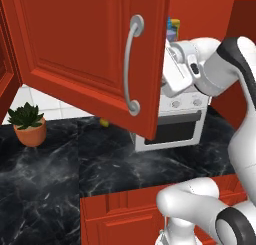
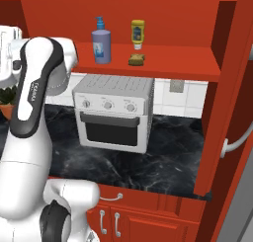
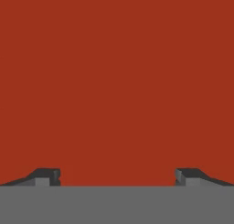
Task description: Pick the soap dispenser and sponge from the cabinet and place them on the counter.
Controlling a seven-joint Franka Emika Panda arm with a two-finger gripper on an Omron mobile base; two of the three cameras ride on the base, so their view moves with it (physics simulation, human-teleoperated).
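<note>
We see the lavender soap dispenser (image 2: 101, 43) with its blue pump upright on the cabinet (image 2: 197, 19) shelf, upper centre; the tan sponge (image 2: 136, 59) lies just right of it. Our claw (image 3: 117, 176) is spread wide, facing red wood.

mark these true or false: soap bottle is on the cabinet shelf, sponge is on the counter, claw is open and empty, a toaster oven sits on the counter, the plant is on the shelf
1. The soap bottle stands on the cabinet shelf. True.
2. The sponge is on the counter. False: it lies on the shelf, right of the soap bottle.
3. The claw is open and empty. True.
4. A toaster oven sits on the counter. True.
5. The plant is on the shelf. False: it stands on the counter.
</note>
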